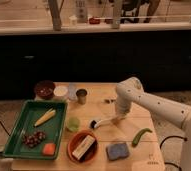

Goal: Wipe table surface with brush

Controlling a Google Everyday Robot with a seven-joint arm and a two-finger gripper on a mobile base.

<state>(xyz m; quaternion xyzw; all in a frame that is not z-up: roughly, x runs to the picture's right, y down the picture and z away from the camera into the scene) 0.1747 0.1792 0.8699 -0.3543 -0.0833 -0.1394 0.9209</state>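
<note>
Camera view: tool [119, 118] clamps brush [102, 122] handle; bristles on table surface [96, 104].
</note>
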